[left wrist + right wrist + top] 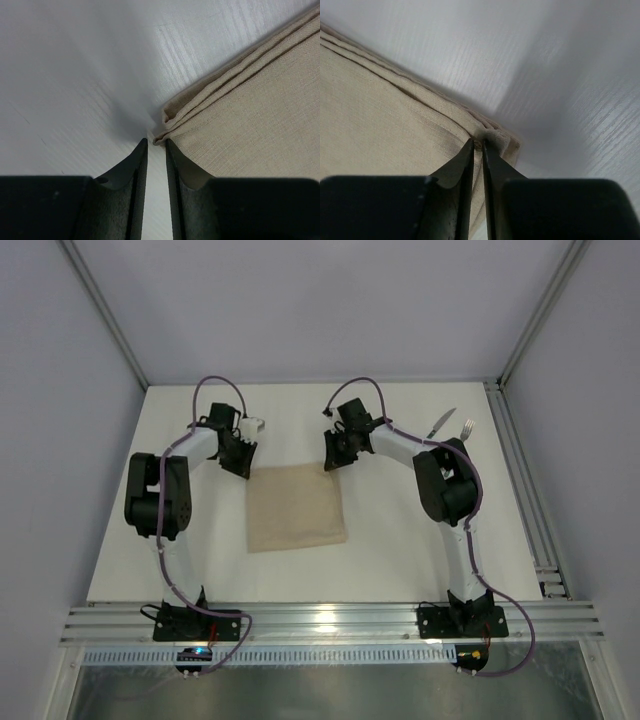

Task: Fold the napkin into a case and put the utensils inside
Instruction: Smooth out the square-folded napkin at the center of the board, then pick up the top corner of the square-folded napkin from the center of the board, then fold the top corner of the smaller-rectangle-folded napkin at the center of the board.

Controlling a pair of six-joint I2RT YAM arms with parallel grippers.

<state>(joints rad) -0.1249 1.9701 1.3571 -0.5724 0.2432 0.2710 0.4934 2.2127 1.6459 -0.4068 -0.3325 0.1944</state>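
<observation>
The beige napkin (295, 508) lies flat mid-table as a squarish folded pad, with stacked layers showing along its far edge (250, 110) (380, 110). My left gripper (240, 465) stands at its far left corner. In the left wrist view its jaws (156, 141) are a narrow gap apart over bare table, and the cloth corner sits just at their tips. My right gripper (333, 458) is at the far right corner, and its tips (477, 142) pinch a small ridge of cloth. The utensils, a knife (443, 421) and a fork (466, 430), lie at the far right, beyond the right arm.
Aluminium rails run along the table's near edge (330, 620) and right side (525, 490). Grey enclosure walls stand on the left, back and right. The right arm's elbow (445, 485) hangs close to the utensils.
</observation>
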